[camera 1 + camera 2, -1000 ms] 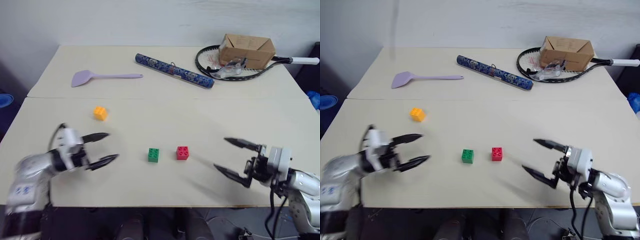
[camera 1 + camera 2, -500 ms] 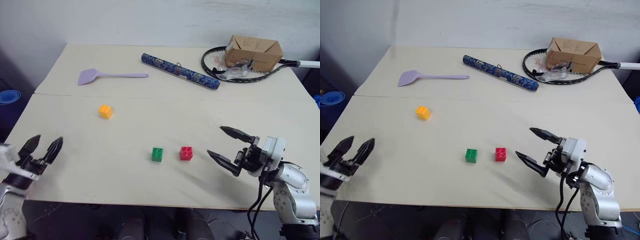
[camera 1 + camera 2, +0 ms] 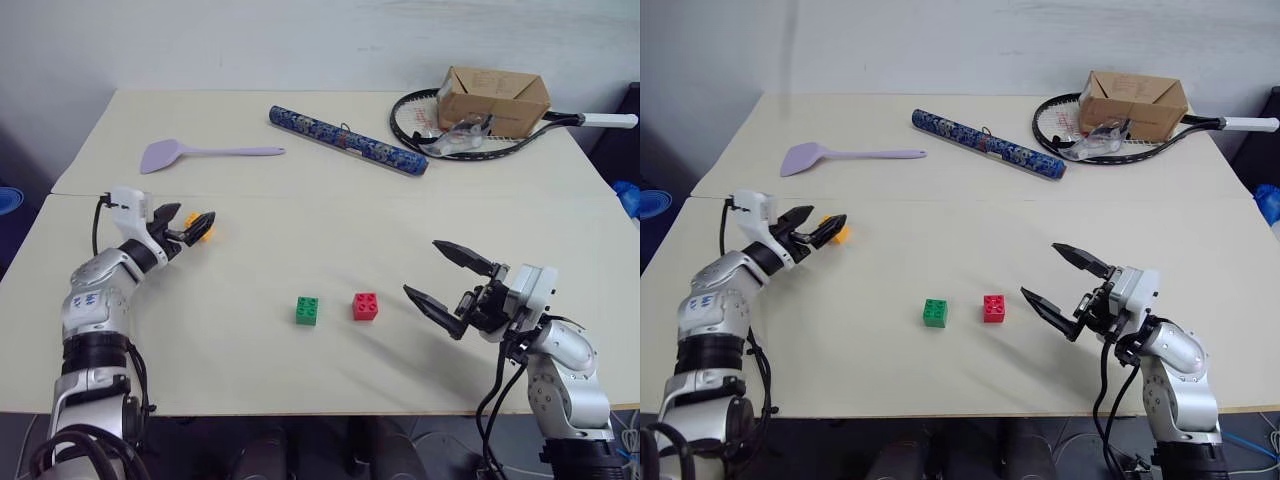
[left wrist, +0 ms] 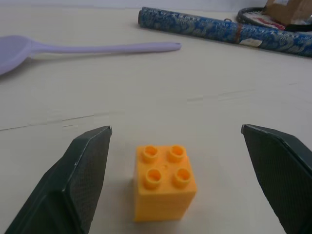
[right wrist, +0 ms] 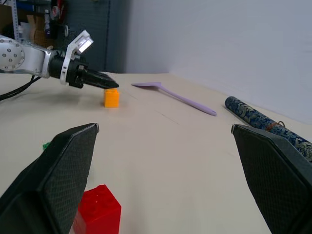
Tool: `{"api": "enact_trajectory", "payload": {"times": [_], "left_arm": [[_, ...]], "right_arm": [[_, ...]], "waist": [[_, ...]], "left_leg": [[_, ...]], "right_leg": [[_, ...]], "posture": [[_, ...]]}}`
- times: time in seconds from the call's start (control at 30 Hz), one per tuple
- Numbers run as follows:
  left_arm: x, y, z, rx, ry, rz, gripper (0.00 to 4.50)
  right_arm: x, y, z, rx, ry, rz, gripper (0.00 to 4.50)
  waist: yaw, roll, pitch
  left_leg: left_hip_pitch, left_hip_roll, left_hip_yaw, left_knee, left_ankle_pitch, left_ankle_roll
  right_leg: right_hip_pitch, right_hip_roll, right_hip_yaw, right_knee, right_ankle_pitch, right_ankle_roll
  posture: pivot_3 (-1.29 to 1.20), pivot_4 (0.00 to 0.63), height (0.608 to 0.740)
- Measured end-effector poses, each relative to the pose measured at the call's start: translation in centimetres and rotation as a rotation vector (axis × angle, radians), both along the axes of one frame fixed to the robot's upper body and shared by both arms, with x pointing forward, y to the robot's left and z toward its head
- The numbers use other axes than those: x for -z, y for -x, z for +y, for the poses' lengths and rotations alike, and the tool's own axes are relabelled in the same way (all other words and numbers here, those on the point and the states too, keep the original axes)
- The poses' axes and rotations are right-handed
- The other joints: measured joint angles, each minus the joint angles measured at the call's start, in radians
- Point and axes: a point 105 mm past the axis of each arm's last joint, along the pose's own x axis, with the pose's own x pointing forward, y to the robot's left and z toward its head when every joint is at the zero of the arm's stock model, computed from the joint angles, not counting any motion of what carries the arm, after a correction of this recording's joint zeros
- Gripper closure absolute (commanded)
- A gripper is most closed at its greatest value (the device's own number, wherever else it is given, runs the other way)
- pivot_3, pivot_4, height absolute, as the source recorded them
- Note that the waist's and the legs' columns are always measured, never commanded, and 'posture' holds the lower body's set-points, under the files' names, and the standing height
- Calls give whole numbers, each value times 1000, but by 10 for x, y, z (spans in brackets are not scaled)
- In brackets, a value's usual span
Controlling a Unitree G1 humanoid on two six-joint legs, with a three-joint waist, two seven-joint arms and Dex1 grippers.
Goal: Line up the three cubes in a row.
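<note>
Your left gripper (image 4: 175,180) jaws wide, either side of yellow cube (image 4: 165,183), ready to grab; right gripper (image 3: 437,278) wide, empty, near red cube (image 3: 365,306); green cube (image 3: 307,310) beside red

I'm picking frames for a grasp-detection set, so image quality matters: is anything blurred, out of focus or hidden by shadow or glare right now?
Head views: even lighting, soft shadows, no glare, green cube and red cube crisp. Left wrist view: orange-yellow cube sharp; spatula beyond it softer. Right wrist view: the close fingertips and red cube are slightly soft.
</note>
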Motion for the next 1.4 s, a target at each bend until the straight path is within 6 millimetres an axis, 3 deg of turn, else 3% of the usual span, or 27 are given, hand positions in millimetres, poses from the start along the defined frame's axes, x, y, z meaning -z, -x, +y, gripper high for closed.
{"api": "enact_trajectory", "payload": {"times": [0.1,0.37,0.47,0.6,0.73,0.83,0.93,1.2,1.4], "left_arm": [[6,-6,-1,-3,-22,17,649],[15,-7,-6,37,-59,41,2973],[6,0,-6,100,-36,-18,2971],[-26,23,-12,304,-22,-151,2971],[-51,61,-28,646,-187,-213,2971],[-32,90,-39,923,-353,-124,2971],[-5,99,-47,1019,-436,-36,2971],[34,102,-72,1170,-495,0,2971],[39,100,-71,1170,-496,15,2971]], "right_arm": [[7,3,-2,21,-2,20,0],[6,4,-2,39,1,11,0],[3,5,-1,42,-1,3,0],[0,6,0,40,9,-8,0],[0,6,-4,37,42,7,0],[0,8,-6,15,72,17,0],[-1,8,-8,5,92,23,0],[0,11,-9,-22,112,30,0],[7,17,-10,-53,142,58,0]], "waist": [[0,0,0],[0,0,0],[-2,0,0],[-2,0,0],[-2,0,0],[-1,1,0],[0,1,0],[1,1,0],[0,1,0]], "left_leg": [[0,0,0,0,0,0],[0,0,0,0,0,0],[0,0,0,0,0,0],[-1,0,-1,1,0,0],[0,0,0,1,0,0],[0,0,0,2,0,0],[-1,0,-1,2,0,0],[-1,0,-1,2,0,1],[-1,0,-1,3,0,1]], "right_leg": [[0,-1,0,0,0,0],[0,-1,2,0,0,0],[0,-1,2,0,0,0],[0,-1,4,0,0,0],[0,0,5,0,0,0],[0,0,5,0,0,0],[0,-1,8,0,0,0],[0,-1,7,1,0,0],[0,-1,7,1,0,0]], "posture": [[0,150,740],[0,150,740],[0,150,740],[0,150,740],[0,150,740],[0,150,740],[0,150,740],[0,150,740],[0,150,740]]}}
